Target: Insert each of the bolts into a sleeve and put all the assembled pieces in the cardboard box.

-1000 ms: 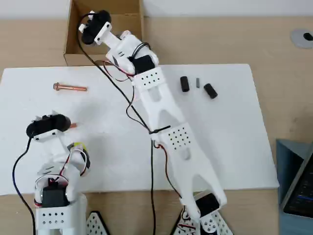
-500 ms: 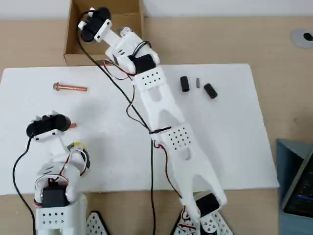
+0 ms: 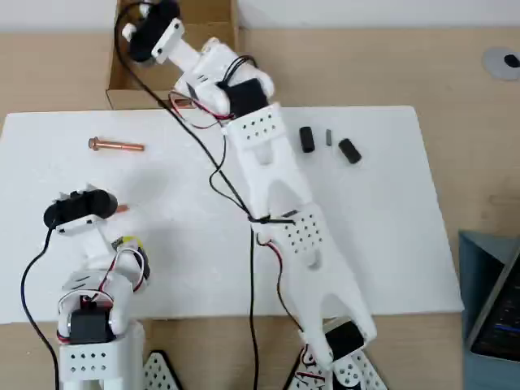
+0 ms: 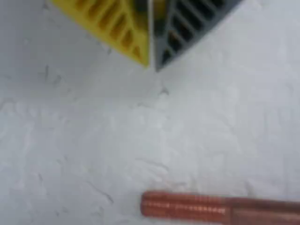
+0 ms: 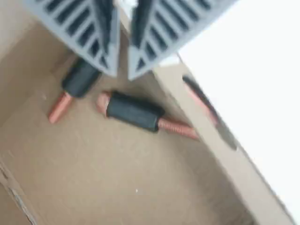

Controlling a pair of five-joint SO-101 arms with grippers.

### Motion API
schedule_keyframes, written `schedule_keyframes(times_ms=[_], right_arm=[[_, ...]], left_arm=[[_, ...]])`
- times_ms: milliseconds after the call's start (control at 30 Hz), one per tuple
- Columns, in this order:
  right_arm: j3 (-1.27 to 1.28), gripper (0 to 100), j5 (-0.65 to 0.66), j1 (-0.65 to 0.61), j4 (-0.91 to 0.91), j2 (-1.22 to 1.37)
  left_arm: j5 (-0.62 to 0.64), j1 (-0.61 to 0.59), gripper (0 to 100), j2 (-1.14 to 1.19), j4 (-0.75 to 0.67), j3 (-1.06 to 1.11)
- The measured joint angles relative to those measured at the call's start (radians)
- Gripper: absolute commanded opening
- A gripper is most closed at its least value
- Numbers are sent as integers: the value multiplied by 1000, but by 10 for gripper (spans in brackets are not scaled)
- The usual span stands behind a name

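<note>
From above, the wrist of the right arm covers most of the cardboard box (image 3: 130,97), so its contents cannot be made out there. The left arm's wrist likewise hides nearly all of the near bolt (image 3: 122,209), leaving a short copper end showing on the white mat (image 3: 366,244). In the left wrist view that bolt is blurred and cut off at the frame edge, with its threaded end showing. The left gripper (image 4: 151,64) has its yellow and grey jaws pressed together on nothing, tips close above the mat and apart from the bolt. The right gripper (image 5: 123,72) hangs over the box interior, its grey jaws parted by a narrow gap and holding nothing. One assembled piece (image 5: 133,112), a black sleeve with copper sticking out at both ends, lies on the box floor just beyond the fingertips and near a side wall. A second assembled piece (image 5: 77,84) lies beside it, partly hidden behind one finger. Out on the mat, a loose bolt (image 3: 116,145) lies in front of the box. A first bare sleeve (image 3: 306,139) and a second bare sleeve (image 3: 349,151) sit well apart from it, with a small grey piece (image 3: 329,137) between them that is too small to identify.
</note>
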Motion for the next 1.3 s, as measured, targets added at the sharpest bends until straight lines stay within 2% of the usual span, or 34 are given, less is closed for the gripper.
schedule_keyframes(times_ms=[467, 733, 1033, 1300], right_arm=[[0, 9, -176, 2, 417, -311], [31, 9, -227, 80, 434, -470], [456, 11, -229, 169, 434, -795], [887, 12, -391, 250, 433, -884]], left_arm=[[0, 0, 2, 0, 0, 0], [0, 0, 2, 0, 0, 0], [0, 0, 2, 0, 0, 0], [0, 0, 2, 0, 0, 0]])
